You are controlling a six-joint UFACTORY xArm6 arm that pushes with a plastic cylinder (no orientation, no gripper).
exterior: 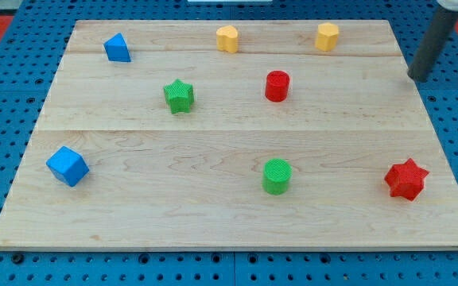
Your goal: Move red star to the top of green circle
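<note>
The red star lies near the board's right edge, low in the view. The green circle stands to its left, at about the same height, well apart from it. My tip is at the view's upper right, near the board's right edge, well above the red star and touching no block.
A red cylinder and a green star sit mid-board. A yellow heart-like block and a yellow hexagon lie along the top. A blue block is at top left, a blue cube at lower left. The wooden board rests on a blue pegboard.
</note>
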